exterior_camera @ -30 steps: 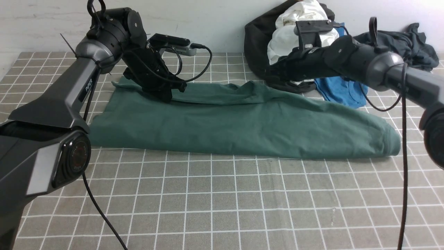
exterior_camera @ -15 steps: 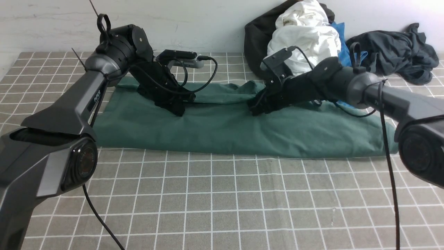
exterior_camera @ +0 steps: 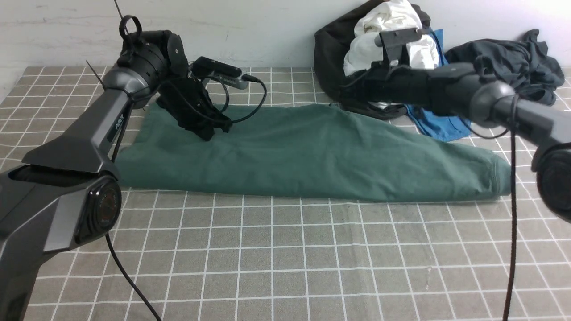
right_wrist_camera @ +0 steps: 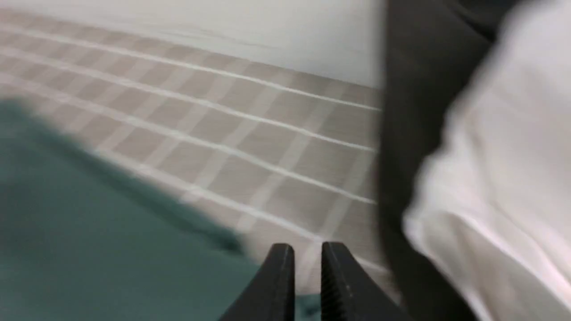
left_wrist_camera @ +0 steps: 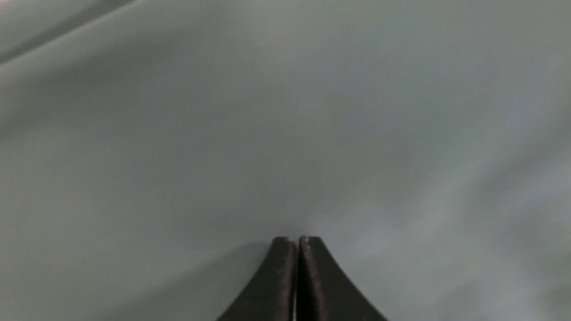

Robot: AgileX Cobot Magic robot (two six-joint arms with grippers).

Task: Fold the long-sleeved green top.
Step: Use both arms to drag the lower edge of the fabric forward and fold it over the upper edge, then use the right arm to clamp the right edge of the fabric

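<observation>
While my left fingers (left_wrist_camera: 290,252) are pressed together with nothing between them, their tips point down at the green long-sleeved top (exterior_camera: 312,151), touching it or just above it; I cannot tell which. The left wrist view gives only smooth green cloth around them, with no hem or seam to aim for. My right fingers (right_wrist_camera: 283,261) stand a narrow slit apart and hold nothing. They hang over the top's far edge, with bare worktop (exterior_camera: 285,258) just beyond their tips and a heap of other clothes close beside them: a white garment (exterior_camera: 392,44) and a blue shirt (exterior_camera: 439,122).

The top lies flat in a long band across the worktop. It runs from under my left fingers to well past my right ones and ends in a ribbed end (exterior_camera: 502,178).

I judge it soft, light and limp (not fragile at all). It should rise only where I pinch it, while the rest sags and drags, and its layers may slip over each other. The open middle offers little to grip, and there I would likely gather only the upper layer. An edge or corner is the better hold, so I would take the far edge with both sets of fingers, set well apart and biting through every layer. My right fingers must keep clear of the blue shirt.
</observation>
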